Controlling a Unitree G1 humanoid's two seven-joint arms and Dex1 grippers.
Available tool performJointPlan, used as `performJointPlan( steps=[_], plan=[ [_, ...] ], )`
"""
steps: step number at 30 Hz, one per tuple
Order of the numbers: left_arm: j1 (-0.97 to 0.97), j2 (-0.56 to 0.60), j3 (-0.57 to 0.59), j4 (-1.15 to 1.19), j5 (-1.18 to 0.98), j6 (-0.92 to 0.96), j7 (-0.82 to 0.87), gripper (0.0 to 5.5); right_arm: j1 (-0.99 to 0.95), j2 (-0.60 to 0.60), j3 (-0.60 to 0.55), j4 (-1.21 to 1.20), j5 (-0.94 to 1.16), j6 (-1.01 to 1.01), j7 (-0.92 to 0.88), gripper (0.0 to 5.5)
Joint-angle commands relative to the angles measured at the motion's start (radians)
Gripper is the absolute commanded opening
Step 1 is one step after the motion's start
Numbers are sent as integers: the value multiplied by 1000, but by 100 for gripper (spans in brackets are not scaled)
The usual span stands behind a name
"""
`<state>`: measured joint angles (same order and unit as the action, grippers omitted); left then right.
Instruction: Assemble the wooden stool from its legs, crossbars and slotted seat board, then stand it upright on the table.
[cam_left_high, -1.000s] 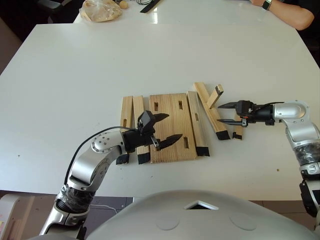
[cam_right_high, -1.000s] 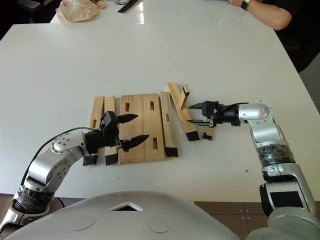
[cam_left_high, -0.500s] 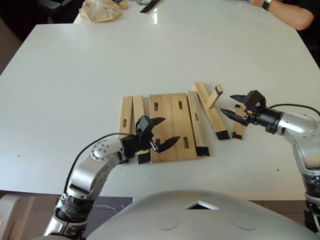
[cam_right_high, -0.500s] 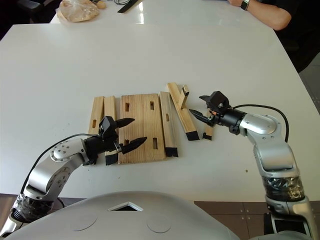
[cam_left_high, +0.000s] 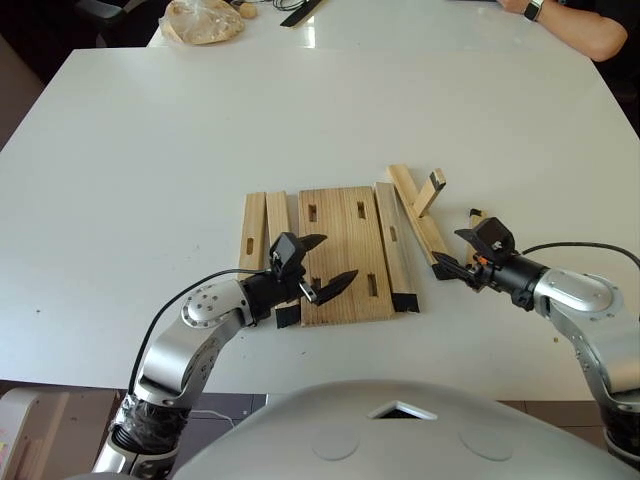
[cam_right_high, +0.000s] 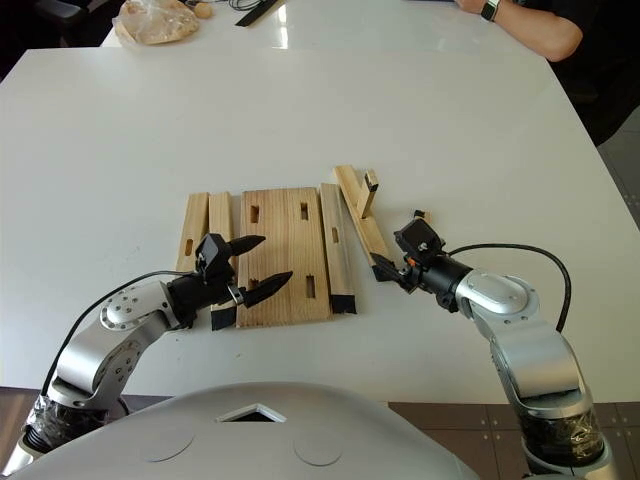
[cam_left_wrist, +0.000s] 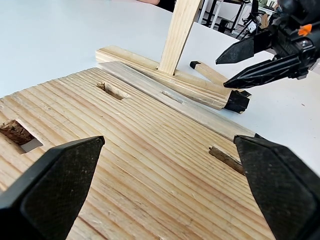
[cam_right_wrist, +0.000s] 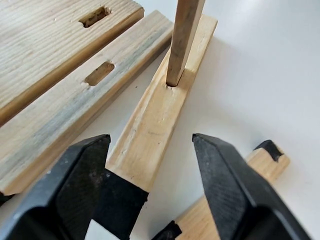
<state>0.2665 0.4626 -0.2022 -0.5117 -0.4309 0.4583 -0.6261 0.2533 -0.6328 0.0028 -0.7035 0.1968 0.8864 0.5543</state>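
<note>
Seat board (cam_left_high: 337, 225) pale, four slots, black-tipped legs (cam_left_high: 397, 265) beside, left gripper (cam_left_high: 338, 256) and right gripper (cam_left_high: 446, 245) agape, empty.

A white table (cam_left_high: 150, 150) is carrying the loose parts of a wooden stool. The slotted seat board (cam_left_high: 345, 255) is lying flat near the middle. Two legs (cam_left_high: 253, 230) (cam_left_high: 277, 222) are lying side by side just beside its left edge, and a third leg (cam_left_high: 394, 245) is lying along its right edge, their black-capped ends pointing toward the near edge. A fourth leg (cam_left_high: 420, 222) is resting at an angle just to the right, with a crossbar (cam_left_high: 432, 190) standing up out of it. Another short piece (cam_right_wrist: 267, 161) is lying near it. At the far edge, a clear bag (cam_left_high: 203, 20) and a dark object (cam_left_high: 300, 10) are sitting well apart from the wood.
</note>
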Motion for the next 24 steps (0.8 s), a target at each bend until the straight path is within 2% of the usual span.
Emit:
performJointPlan(
  steps=[1, 4, 10, 20, 24],
  plan=[
    [2, 1, -4, -12, 8, 6, 7, 479, -9, 26, -3, 8, 8, 14, -35, 360],
    [-9, 6, -2, -3, 7, 8, 0, 479, -21, 84, -4, 0, 31, 66, -77, 415],
    [-25, 9, -3, -2, 3, 17, -6, 479, -22, 115, 41, 9, 33, 73, -107, 415],
    [-36, 12, -7, 10, 10, 18, -12, 479, -32, 147, 97, 190, -29, -82, -146, 415],
    [-35, 12, -8, 10, 13, 17, -11, 479, -29, 162, 91, 210, -26, -101, -150, 356]
  ],
)
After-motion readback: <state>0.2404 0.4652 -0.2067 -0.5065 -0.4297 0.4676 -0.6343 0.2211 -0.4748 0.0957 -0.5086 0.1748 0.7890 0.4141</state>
